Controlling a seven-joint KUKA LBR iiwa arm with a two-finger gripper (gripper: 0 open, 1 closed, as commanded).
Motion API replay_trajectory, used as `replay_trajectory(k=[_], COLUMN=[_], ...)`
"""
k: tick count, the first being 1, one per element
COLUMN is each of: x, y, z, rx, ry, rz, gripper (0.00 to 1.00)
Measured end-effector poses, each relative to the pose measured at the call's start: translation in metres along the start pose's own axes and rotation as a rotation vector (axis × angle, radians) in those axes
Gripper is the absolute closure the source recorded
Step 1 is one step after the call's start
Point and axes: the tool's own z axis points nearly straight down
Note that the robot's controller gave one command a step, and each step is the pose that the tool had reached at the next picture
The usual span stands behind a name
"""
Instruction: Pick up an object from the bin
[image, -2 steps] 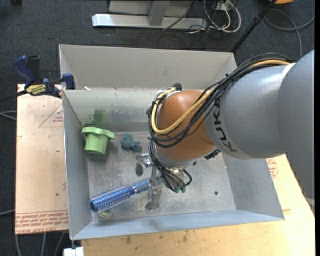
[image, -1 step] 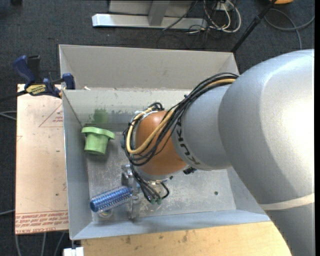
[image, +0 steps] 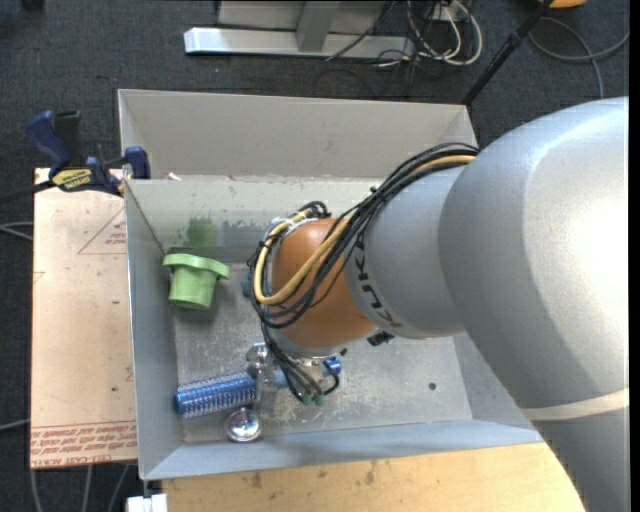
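**Item:** blue ribbed roller (image: 213, 394), a short cylinder with a bristly or ridged surface. It lies on its side on the bin (image: 150, 350) floor, lower left of the frame, long axis nearly level across the picture.

**Neighbours:** a small silver round piece (image: 242, 428) sits just below its right end, near the bin's front wall. A green flanged cup (image: 194, 280) lies well apart, upper left.

**Handling, as judged:** probably light and hollow. The ridges should give good purchase, but it may roll if pushed across its axis. Best taken across the middle of its length, closing on the two long sides. An end grip risks nudging the silver piece.

**Tool (image: 275, 378):** low in the bin, just beside or touching the roller's right end. Cables and small metal parts crowd it, so I cannot tell whether it is released or clenched. Nothing can be made out in its grasp.

**Arm (image: 500, 240):** enters from the right of the frame and slopes down to the left. The orange cover (image: 315, 285) at its wrist, looped with cables, points steeply down toward the bin's lower centre.
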Motion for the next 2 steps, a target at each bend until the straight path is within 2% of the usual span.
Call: replay_trajectory(k=[1,2], x=[-0.023,-0.017], y=[0.003,0.015], z=[0.0,-0.135], rx=[0.001,-0.001], ry=[0.0,-0.008], rz=[-0.122,-0.123], gripper=[1.0,1.0])
